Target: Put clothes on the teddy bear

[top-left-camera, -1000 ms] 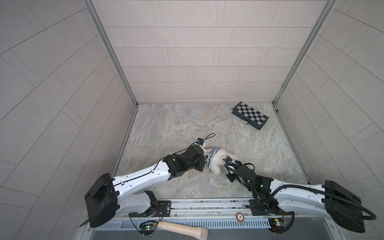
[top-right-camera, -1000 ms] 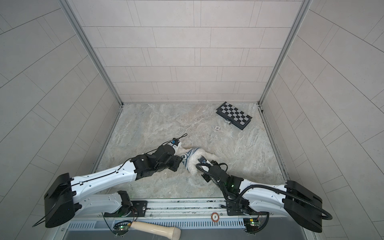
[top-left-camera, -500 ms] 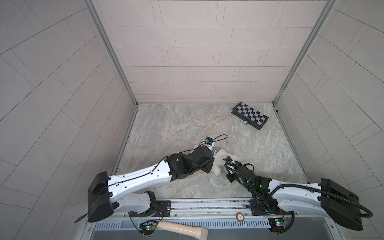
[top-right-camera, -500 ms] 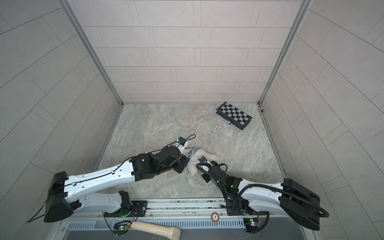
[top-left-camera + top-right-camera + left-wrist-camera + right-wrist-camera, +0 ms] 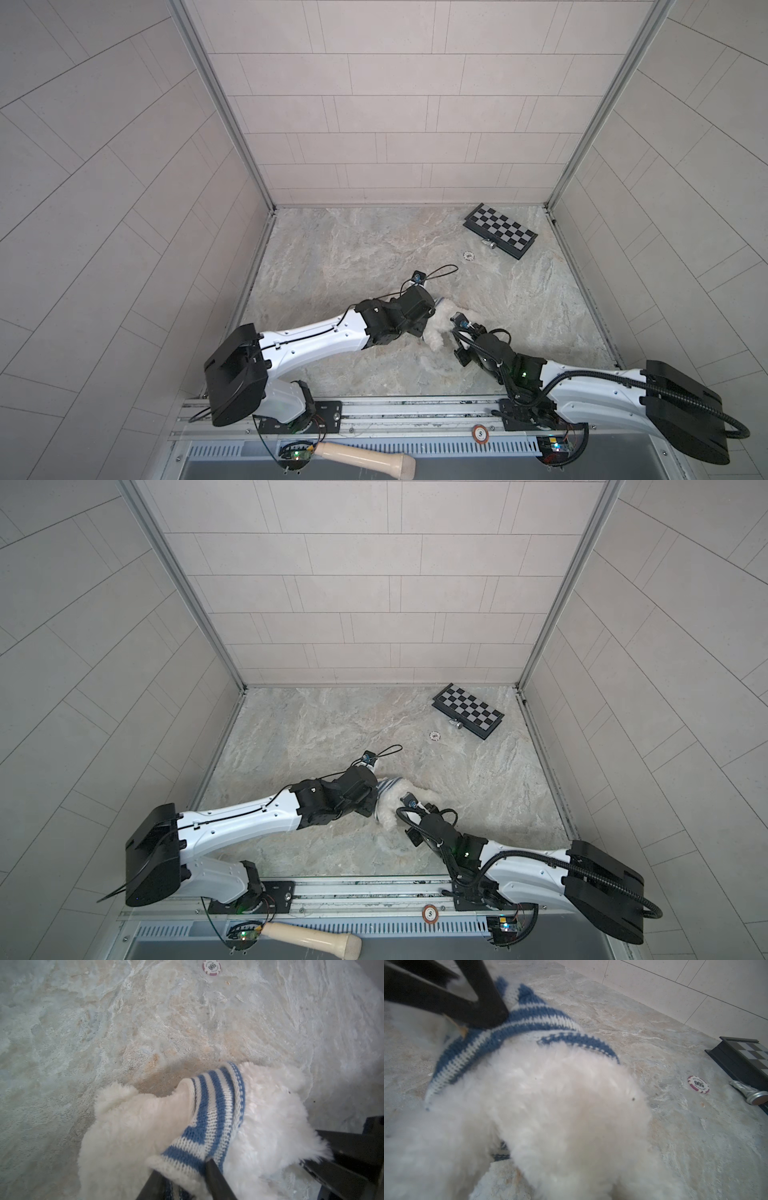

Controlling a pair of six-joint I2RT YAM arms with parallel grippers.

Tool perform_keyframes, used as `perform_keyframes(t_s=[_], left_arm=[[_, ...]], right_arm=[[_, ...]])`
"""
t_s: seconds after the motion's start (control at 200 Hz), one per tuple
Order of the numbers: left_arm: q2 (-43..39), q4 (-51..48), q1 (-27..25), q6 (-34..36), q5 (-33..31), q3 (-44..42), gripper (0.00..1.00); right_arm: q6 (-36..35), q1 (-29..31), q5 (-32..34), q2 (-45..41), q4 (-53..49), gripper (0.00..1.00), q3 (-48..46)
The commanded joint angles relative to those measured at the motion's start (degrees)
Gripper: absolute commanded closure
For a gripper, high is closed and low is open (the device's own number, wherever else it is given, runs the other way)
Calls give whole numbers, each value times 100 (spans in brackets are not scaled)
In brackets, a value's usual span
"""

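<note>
While chip reads 500, left end effector pinches shirt; right end effector closed, maybe gripping bear.

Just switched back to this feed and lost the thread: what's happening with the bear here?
Both arms are working on the teddy bear, lying on the stone-patterned table. The left hand pinches the edge of the blue-and-white striped sweater, which sits bunched around part of the bear, fur bare on either side. The right hand is shut against the fur opposite; what it grips is hidden. Dressing is underway, not finished.
</note>
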Motion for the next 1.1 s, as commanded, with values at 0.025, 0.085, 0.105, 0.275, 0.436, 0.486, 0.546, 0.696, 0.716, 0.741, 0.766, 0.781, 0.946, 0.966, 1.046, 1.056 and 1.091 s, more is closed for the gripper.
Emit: perform_keyframes(t_s=[0.025, 0.085, 0.105, 0.275, 0.436, 0.486, 0.546, 0.696, 0.716, 0.741, 0.766, 0.781, 0.946, 0.966, 1.046, 1.056, 1.091], left_arm=[[-46, 126, 104, -40, -58, -187, 84], [-109, 159, 166, -36, -29, -274, 90], [-133, 168, 189, -37, 0, -304, 92], [-370, 432, 504, -68, 277, -707, 96], [-348, 633, 521, 18, 507, -765, 97], [-325, 783, 530, 24, 671, -798, 98], [-341, 961, 529, 11, 850, -853, 98], [-445, 1187, 500, -44, 1146, -967, 98], [-469, 1239, 501, -62, 1188, -1007, 98], [-479, 1306, 503, -86, 1229, -1046, 98], [-494, 1353, 502, -109, 1254, -1082, 98], [-497, 1377, 503, -123, 1266, -1101, 98], [-551, 1629, 503, -248, 1372, -1245, 100], [-573, 1661, 503, -257, 1394, -1263, 100], [-589, 1737, 503, -286, 1469, -1281, 100], [-591, 1745, 503, -291, 1482, -1283, 100], [-580, 1787, 501, -297, 1520, -1296, 100]], right_arm=[[57, 25, 121, -66, -133, 98, 25], [79, 25, 129, -64, -153, 98, 21], [88, 25, 136, -63, -158, 98, 17], [348, 27, 479, -95, -193, 98, -47], [417, 25, 552, -118, -272, 87, -13], [423, 25, 495, -148, -291, 81, 16], [394, 25, 397, -262, -304, 74, 43], [791, -46, 40, -1108, -1764, 53, 629], [884, -68, -16, -1211, -2018, 51, 738], [1013, -99, -93, -1334, -2344, 48, 866], [1156, -126, -141, -1452, -2619, 45, 993], [1251, -135, -174, -1518, -2775, 44, 1067], [2251, -335, -774, -1657, -3807, 37, 1670], [2374, -335, -798, -1615, -3872, 36, 1720], [2678, -335, -1045, -1398, -3897, 35, 1898], [2706, -335, -1074, -1366, -3884, 35, 1917], [2799, -335, -1200, -1233, -3815, 35, 1996]])
